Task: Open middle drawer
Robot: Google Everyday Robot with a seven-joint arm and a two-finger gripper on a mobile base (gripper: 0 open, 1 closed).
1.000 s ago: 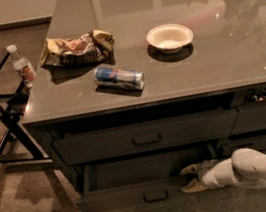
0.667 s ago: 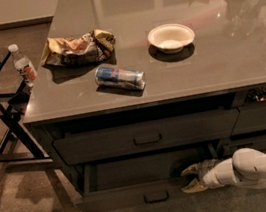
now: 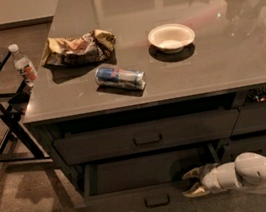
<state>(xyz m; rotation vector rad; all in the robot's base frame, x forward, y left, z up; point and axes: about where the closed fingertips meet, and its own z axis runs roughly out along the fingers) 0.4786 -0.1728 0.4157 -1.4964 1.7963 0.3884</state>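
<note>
Middle drawer (image 3: pixel 119 202) out, lengthwise left-right, gripper (image 3: pixel 192 183) at rim

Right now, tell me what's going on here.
The robot's gripper is down at the right end of the middle drawer, fingers closed by its front. That drawer stands pulled out, its dark inside showing; the top drawer is shut. A can, a bowl and a chip bag sit on the counter.

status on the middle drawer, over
Gripper closed, low right. Middle drawer stands pulled out, gripper at its front rim. Nothing seen blocking it.
</note>
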